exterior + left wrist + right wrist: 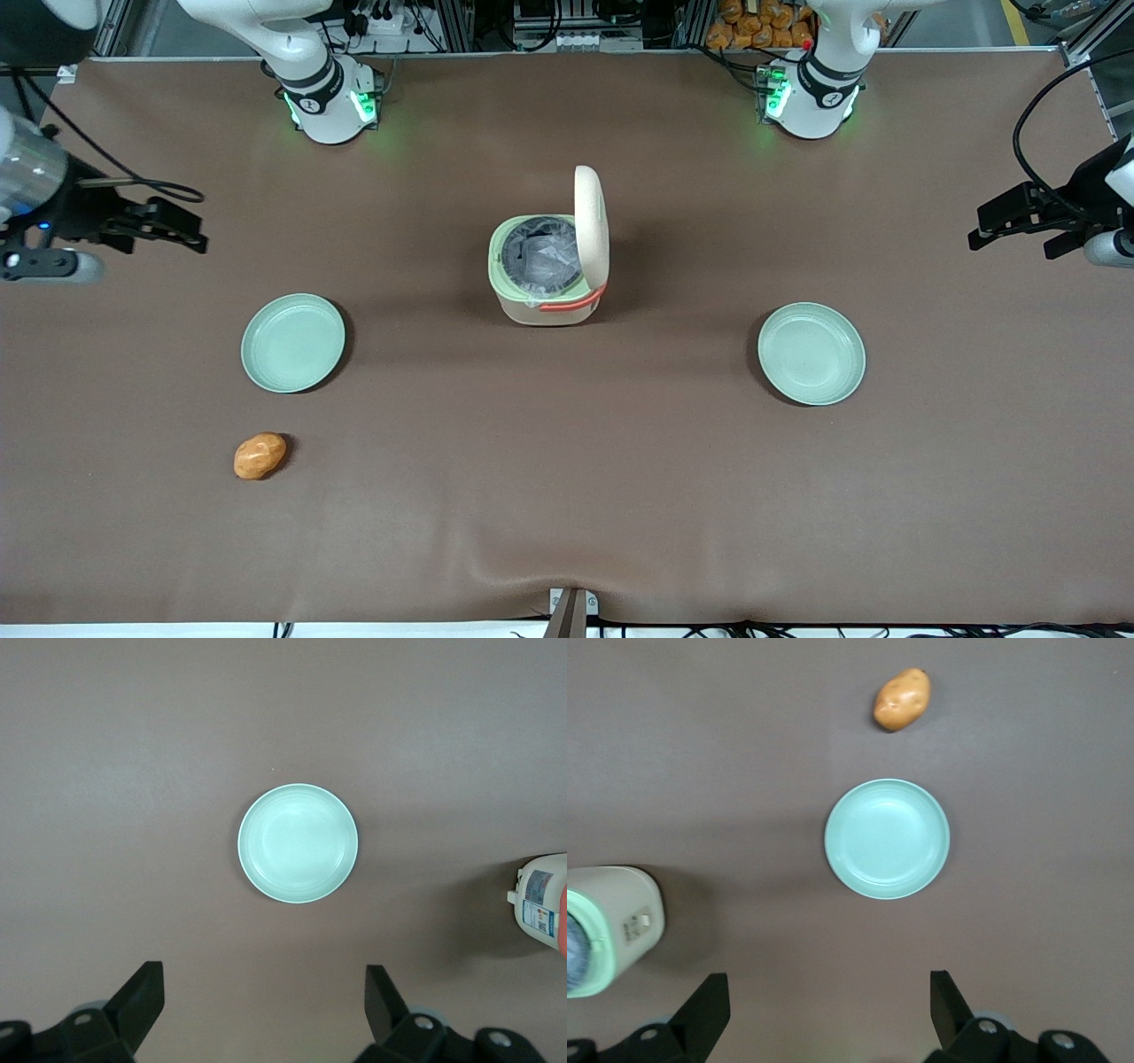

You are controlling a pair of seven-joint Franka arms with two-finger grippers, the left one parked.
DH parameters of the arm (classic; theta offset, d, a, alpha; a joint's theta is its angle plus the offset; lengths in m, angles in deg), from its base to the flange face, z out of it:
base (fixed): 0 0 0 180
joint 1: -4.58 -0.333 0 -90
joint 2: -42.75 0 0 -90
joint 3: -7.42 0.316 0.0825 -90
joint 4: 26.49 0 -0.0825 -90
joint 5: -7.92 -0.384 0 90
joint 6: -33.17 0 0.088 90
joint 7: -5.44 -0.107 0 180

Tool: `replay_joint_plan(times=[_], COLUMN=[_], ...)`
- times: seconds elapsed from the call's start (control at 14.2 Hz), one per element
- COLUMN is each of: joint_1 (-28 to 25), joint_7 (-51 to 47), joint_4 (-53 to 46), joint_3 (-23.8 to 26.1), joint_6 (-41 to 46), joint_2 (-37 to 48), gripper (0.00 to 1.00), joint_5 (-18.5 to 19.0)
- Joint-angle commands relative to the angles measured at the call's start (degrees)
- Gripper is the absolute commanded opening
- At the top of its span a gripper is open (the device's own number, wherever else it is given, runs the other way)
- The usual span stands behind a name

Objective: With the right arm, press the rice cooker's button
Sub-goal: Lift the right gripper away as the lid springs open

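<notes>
hovering hand [824,1014] wide open w/ nothing held, above table away from rice cooker [547,275], lid up

The rice cooker [547,270] stands mid-table between two plates [293,343] [811,354]; the gripper [168,226] hangs open well apart

Even overhead light, soft shadows

Bench [567,496]: plain brown. Rice cooker [547,270]: beige body and lid, pale green inner rim, grey inner bowl, orange-red handle band. Two plates [293,343] [811,354]: pale green, unpatterned. Potato [260,455]: orange-brown with darker speckles. Gripper [182,229], at the working arm's end of the bench: black, jaws apart.
</notes>
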Motion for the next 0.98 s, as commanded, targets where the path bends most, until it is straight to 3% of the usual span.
replay_joint_plan(times=[0.0, 0.91], joint_1=[1.2, 0.9], joint_7=[2.9, 5.5], joint_4=[1.6, 1.4], joint_3=[-1.9, -3.4], joint_6=[0.0, 0.0], joint_2=[1.5, 1.4], gripper=[1.00, 1.00], joint_5=[1.1, 4.0])
